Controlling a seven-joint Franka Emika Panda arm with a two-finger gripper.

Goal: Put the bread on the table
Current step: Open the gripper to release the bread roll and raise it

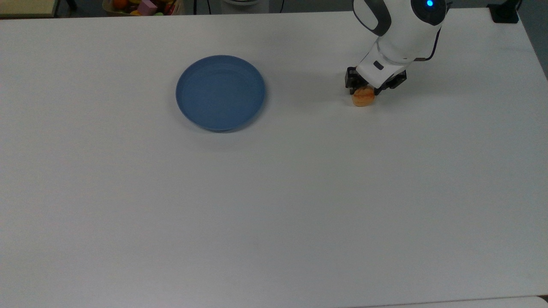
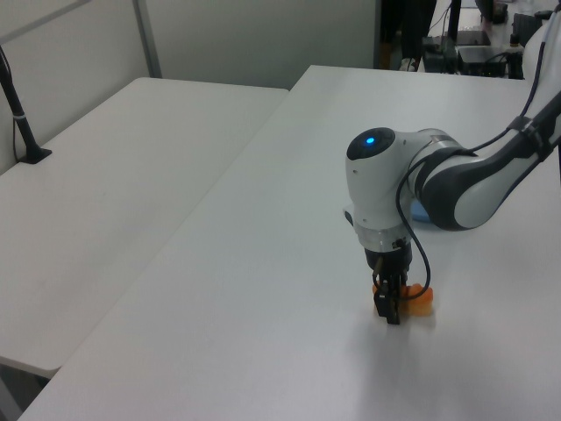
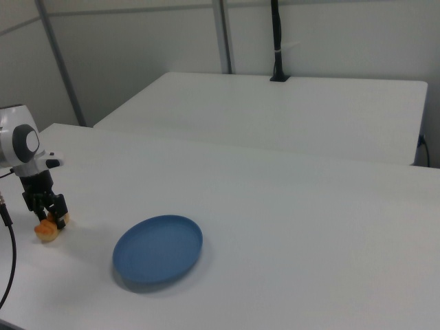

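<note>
Setting: robotics lab. My white jointed arm (image 2: 412, 184) works over a large plain white matte tabletop (image 1: 274, 192); a second white table (image 3: 289, 110) adjoins it, carrying a black clamped pole (image 3: 277, 41). Bare pale walls, metal frame uprights (image 3: 58, 62), cabled equipment (image 2: 456, 39) behind.

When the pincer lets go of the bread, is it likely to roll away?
Probably not: the bread looks oblong and sits low at the table. Its lumpy top suggests a soft, light body. The pincer is opening around its middle, no longer squeezing it.
</note>
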